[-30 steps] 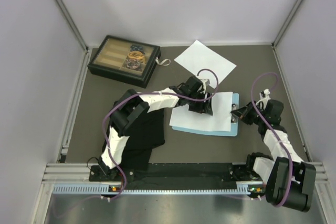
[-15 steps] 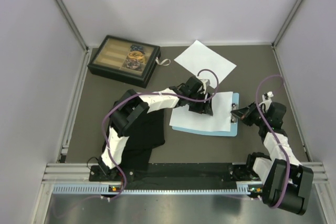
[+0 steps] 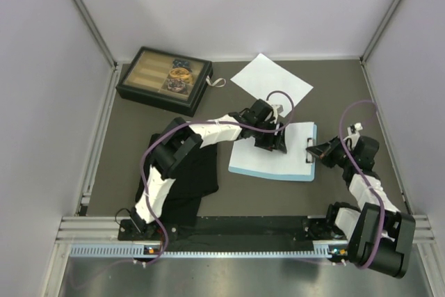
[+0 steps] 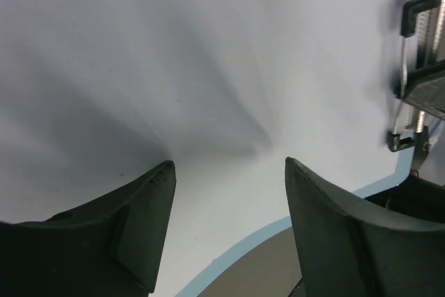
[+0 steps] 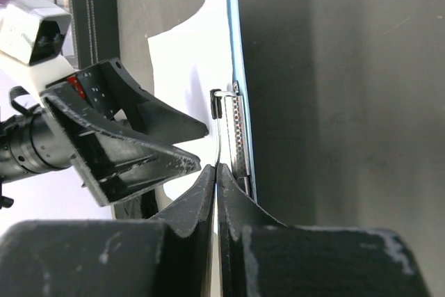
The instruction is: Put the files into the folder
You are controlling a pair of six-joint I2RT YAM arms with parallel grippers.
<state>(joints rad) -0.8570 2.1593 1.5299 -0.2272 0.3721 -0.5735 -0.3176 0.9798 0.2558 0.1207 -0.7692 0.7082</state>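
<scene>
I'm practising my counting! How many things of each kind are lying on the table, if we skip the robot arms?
White paper sheets: 2
Blue clipboard: 1
Black cloth: 1
Dark box: 1
Total: 5

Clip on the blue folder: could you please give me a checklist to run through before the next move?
1. Right gripper shut on the clip: ok.
2. Left gripper open over the first sheet: ok.
3. First sheet lying on the folder: ok.
4. Sheet edge tucked under the clip: cannot tell.
5. Second sheet on the folder: not ok, it lies on the table beyond it.
</scene>
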